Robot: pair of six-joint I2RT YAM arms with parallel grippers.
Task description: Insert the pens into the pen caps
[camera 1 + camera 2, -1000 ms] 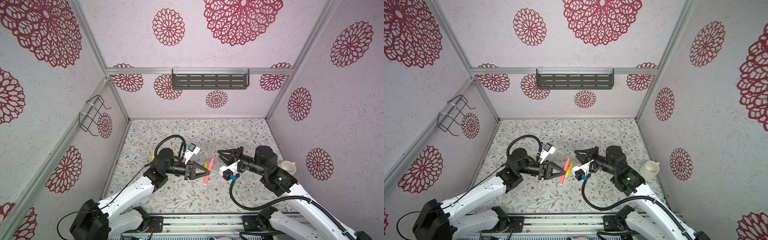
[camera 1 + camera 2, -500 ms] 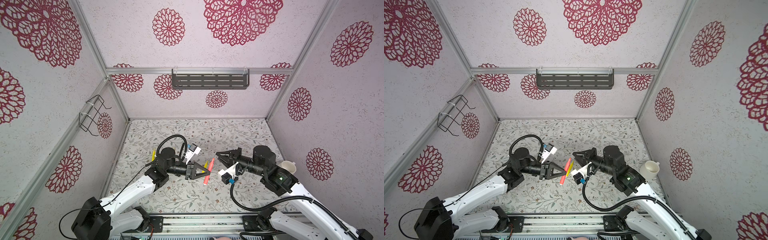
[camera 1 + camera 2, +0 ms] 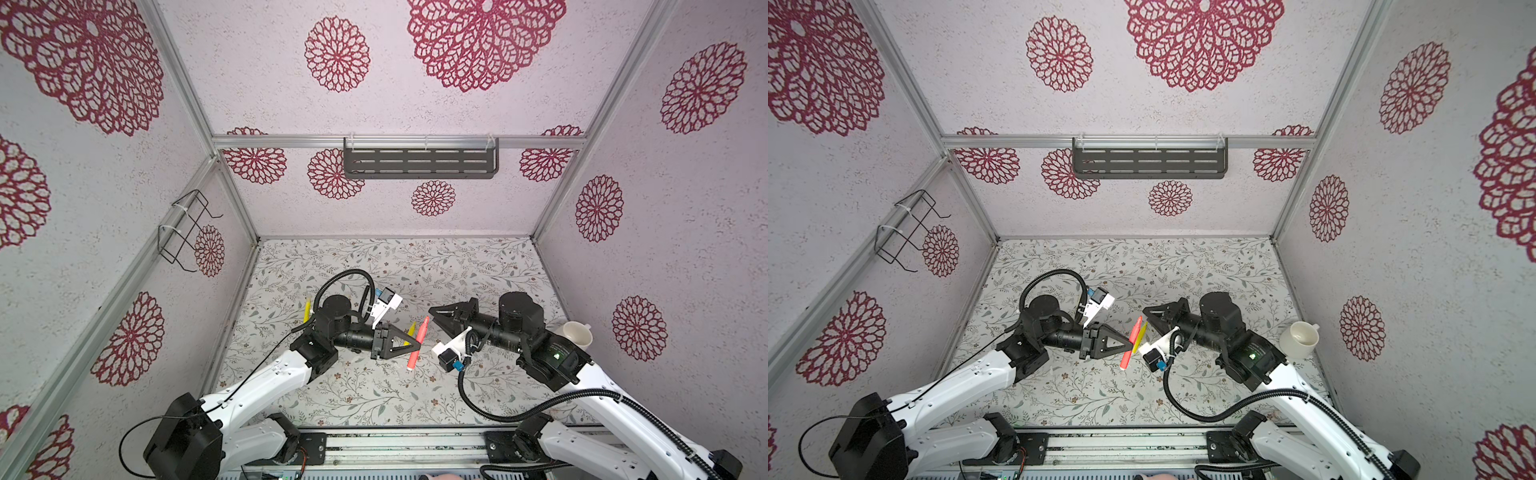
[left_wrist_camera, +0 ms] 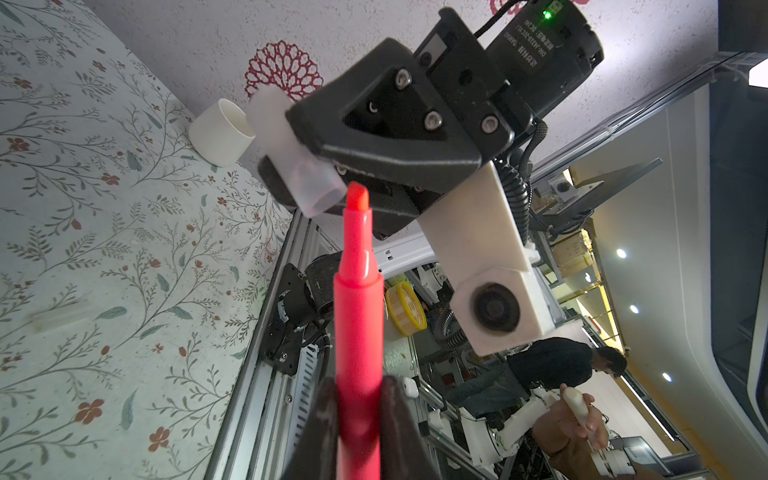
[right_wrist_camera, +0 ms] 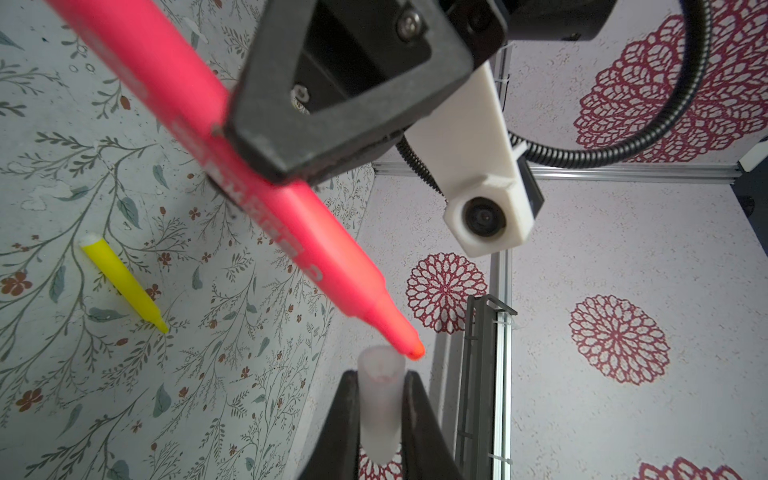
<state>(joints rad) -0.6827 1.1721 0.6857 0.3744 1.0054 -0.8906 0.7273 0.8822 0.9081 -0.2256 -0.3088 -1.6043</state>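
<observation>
Left wrist view: my left gripper [image 4: 358, 409] is clamped on the red-pink pen [image 4: 358, 299], whose rear end is cut off. My right gripper [image 5: 380, 395] pinches the clear pen cap [image 4: 309, 183]. The pen tip sits at the cap's rim; I cannot tell whether it has entered. In both top views the cap is too faint to make out.

White cup [image 3: 575, 335], slotted wall shelf [image 3: 419, 163]
</observation>
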